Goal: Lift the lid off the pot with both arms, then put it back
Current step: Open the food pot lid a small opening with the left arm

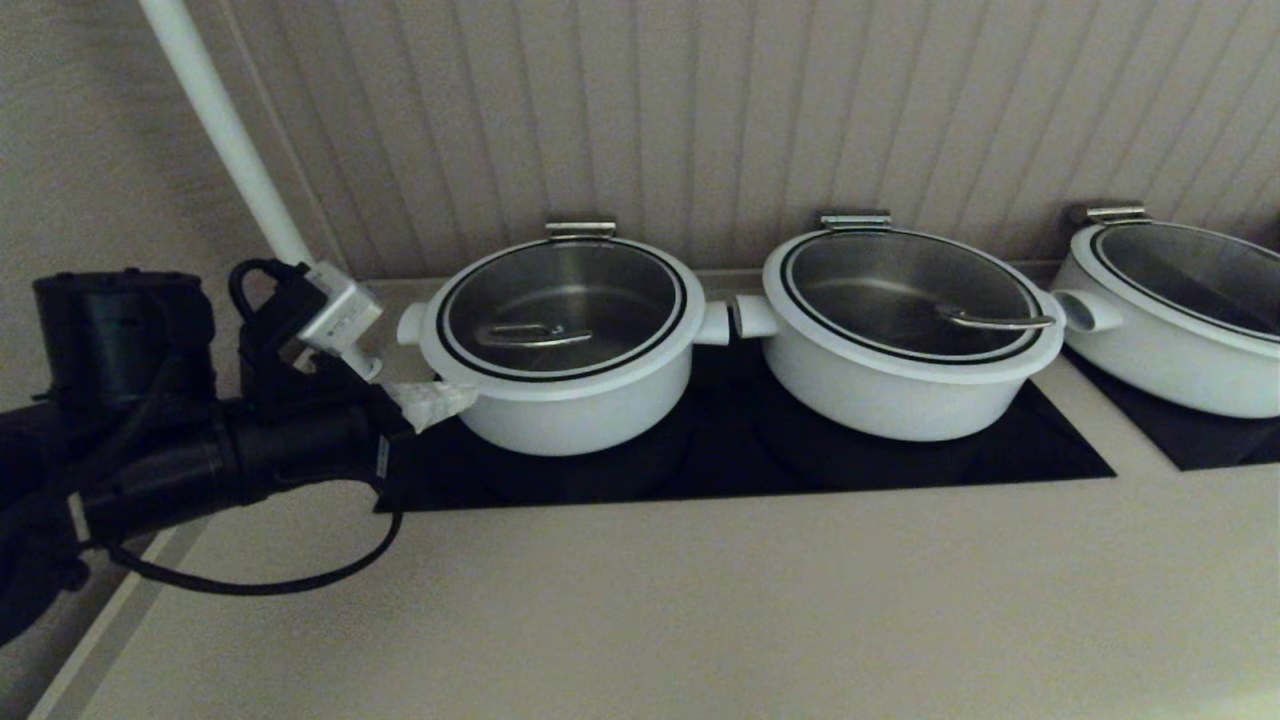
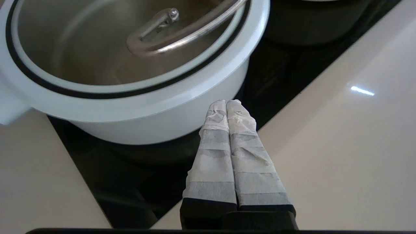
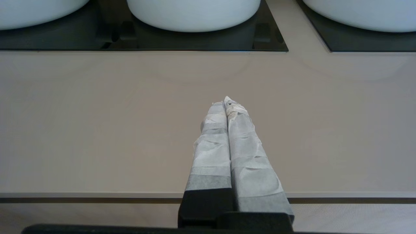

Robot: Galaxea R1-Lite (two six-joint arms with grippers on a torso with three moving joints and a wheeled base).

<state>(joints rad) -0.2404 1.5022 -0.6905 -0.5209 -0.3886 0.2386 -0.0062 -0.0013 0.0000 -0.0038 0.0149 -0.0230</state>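
**A:** Where does the lid (image 1: pixel 562 308) lie from the left claw (image 2: pixel 226 104)?

**B:** Ahead of it and higher. The lid sits seated on the pot (image 1: pixel 565 345), the left one of two on the dark cooktop panel (image 1: pixel 740 440). The left claw's taped fingers are pressed together, holding nothing, with their tips just beside the pot's outer wall, below the white rim.

**A:** And the loop handle (image 2: pixel 177 31)?

**B:** Its long axis runs roughly across the lid, side to side in the head view. I'd judge the claw must rise above the rim and spread before it can take it.

**A:** Which arm is nearer?

**B:** The left, plainly. The right claw (image 3: pixel 227 104), also pressed together and empty, hangs over the bare front of the surface (image 3: pixel 97 123), well apart from the pots, and does not show in the head view.

**A:** The room?

**B:** A pale, smooth surface with the panel sunk into it and a ribbed wall (image 1: pixel 750 110) close behind the pots. The other pot (image 1: pixel 900 335) on the panel stands just beside the target's side handle, so space on that side looks tight.
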